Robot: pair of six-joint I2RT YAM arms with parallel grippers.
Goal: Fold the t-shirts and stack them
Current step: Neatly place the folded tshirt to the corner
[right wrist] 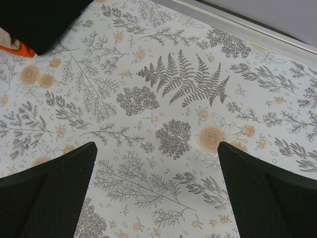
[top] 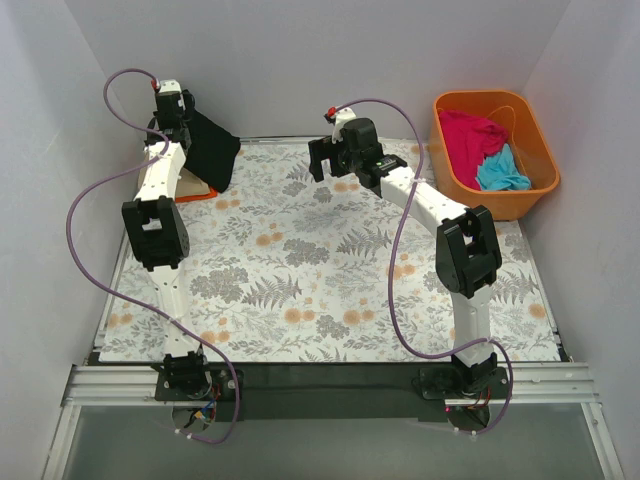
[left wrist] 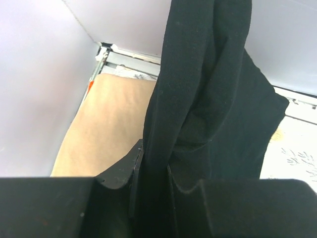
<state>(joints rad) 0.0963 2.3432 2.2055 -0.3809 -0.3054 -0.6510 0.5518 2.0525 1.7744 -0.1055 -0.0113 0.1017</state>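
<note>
Left tool [left wrist: 153,173] pinches black t-shirt [left wrist: 213,114], hanging lengthwise downward over tan t-shirt [left wrist: 114,124]; right tool [right wrist: 156,146] spread.

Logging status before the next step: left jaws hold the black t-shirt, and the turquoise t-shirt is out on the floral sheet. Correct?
No. The turquoise t-shirt lies in the orange tub, not on the floral sheet; the top external view shows it. The left gripper, jaws shut, holds the black t-shirt.
</note>
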